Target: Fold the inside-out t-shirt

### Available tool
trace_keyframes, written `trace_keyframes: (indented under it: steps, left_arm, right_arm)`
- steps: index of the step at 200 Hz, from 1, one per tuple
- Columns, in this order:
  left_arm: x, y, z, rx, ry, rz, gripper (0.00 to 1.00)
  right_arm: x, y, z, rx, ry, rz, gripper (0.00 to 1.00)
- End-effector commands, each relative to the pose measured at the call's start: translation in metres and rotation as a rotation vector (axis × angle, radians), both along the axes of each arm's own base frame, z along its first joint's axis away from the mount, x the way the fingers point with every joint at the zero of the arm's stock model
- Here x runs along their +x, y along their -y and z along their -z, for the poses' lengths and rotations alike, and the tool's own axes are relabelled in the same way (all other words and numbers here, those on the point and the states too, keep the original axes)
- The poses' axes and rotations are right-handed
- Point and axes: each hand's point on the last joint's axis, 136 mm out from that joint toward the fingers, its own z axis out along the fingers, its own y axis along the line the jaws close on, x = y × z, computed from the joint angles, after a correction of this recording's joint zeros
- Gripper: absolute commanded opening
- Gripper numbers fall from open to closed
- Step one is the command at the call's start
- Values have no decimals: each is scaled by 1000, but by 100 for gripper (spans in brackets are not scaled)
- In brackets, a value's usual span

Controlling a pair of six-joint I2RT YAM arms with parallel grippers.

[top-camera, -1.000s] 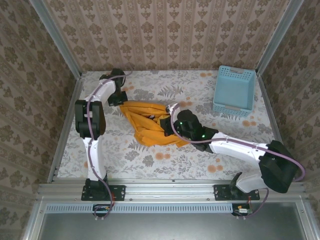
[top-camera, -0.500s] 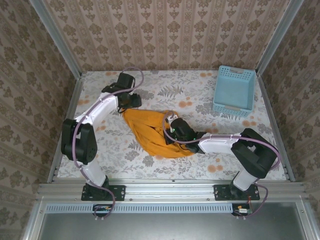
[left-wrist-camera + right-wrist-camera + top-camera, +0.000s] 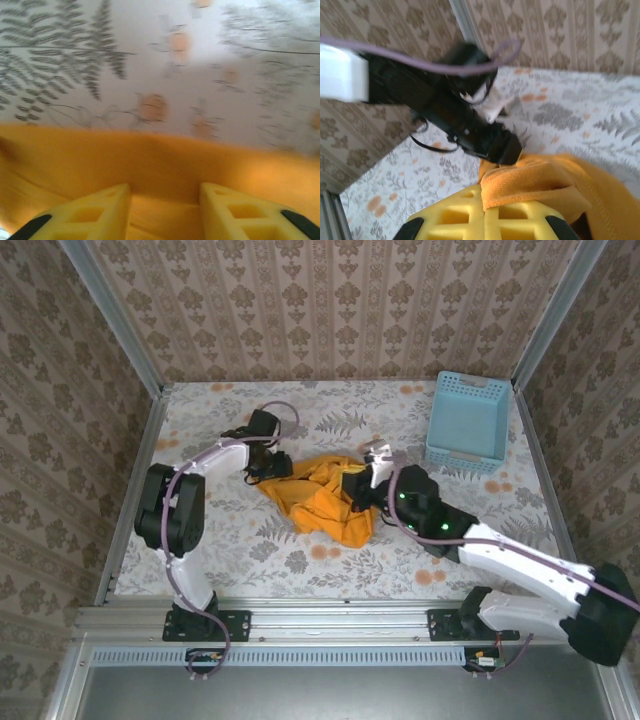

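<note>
No legible text, labels, brands, numbers or signs in any view; nothing to record

We find the left gripper's (image 3: 162, 192) fingers cut off by the edge; the shirt (image 3: 545, 180) hides the right gripper's (image 3: 485, 200) tips.

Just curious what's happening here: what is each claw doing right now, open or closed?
Left gripper: open, jaws apart over the t-shirt.
Right gripper: shut on a fold of the t-shirt.
</note>
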Motion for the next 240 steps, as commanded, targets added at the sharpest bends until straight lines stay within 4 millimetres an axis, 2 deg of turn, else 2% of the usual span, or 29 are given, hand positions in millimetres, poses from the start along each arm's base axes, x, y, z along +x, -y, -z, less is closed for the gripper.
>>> trace_keyframes:
  steps: [1,18,35,38,51,64,80,94,135,164,193,221,240]
  left_arm:
    - [4,-12,0,-37,-17,-73,40]
    - [-1,1,-23,-20,66,-9,44]
    - [-8,22,-56,-32,169,81,50]
    - [-16,37,-61,-44,184,125,51]
    - [-33,65,-80,-90,230,233,55]
    - [-54,91,-90,-128,243,336,58]
    - [-78,115,-87,-157,225,428,61]
    - [-95,129,-76,-185,183,473,64]
    - [-126,158,-39,-229,56,527,64]
    - [-136,156,-13,-213,3,521,63]
    - [-127,140,17,-87,-16,489,57]
    - [-105,114,40,5,-30,373,44]
    - [-87,86,54,52,-39,262,27]
  right_arm:
    - [3,31,20,-38,-27,81,0]
    - [4,38,39,-36,-64,86,0]
    - [4,33,65,-62,-118,65,0]
    - [4,31,67,-60,-124,62,0]
    - [4,29,84,-70,-162,57,0]
    - [4,31,96,-85,-196,69,0]
    - [4,37,108,-104,-226,101,0]
    - [4,47,119,-120,-254,151,0]
    - [-2,67,151,-116,-348,249,0]
    - [-5,96,158,-73,-353,385,0]
    - [-7,94,157,-63,-350,372,0]
    - [-6,96,158,-76,-351,386,0]
    - [-3,97,152,-83,-324,389,0]
